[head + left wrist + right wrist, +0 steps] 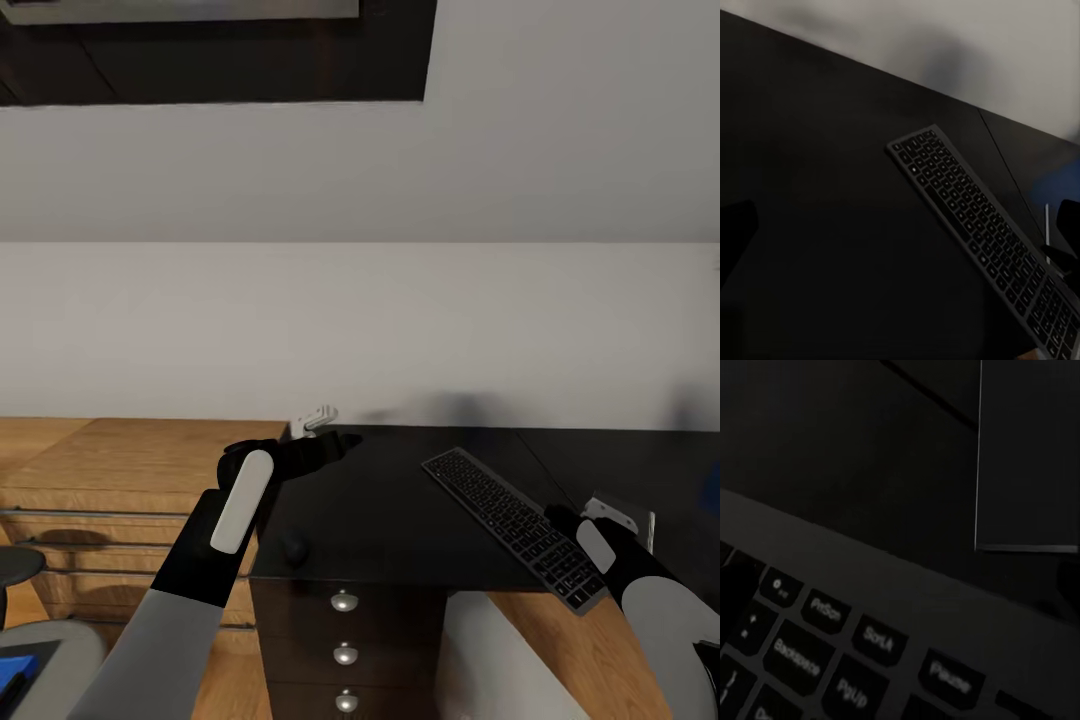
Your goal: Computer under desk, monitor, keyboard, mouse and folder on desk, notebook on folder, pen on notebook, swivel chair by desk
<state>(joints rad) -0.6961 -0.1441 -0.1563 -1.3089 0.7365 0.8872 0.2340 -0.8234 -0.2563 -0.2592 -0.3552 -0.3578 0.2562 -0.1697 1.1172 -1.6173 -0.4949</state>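
Head view shows the keyboard (pixel 519 523) lying flat on the black surface (pixel 400 500), its long axis running diagonally from the middle of the surface toward the near right edge, where its end slightly overhangs. The right end effector (pixel 575 520) sits at that near end, touching or just over the corner; whether its fingers are parted or closed on the edge I cannot tell. The right wrist view looks closely across the keys (pixel 832 652). The left end effector (pixel 335 442) hovers over the surface's far left corner, well apart from the keyboard, its opening unclear. The right arm is plainly nearer for any repositioning.
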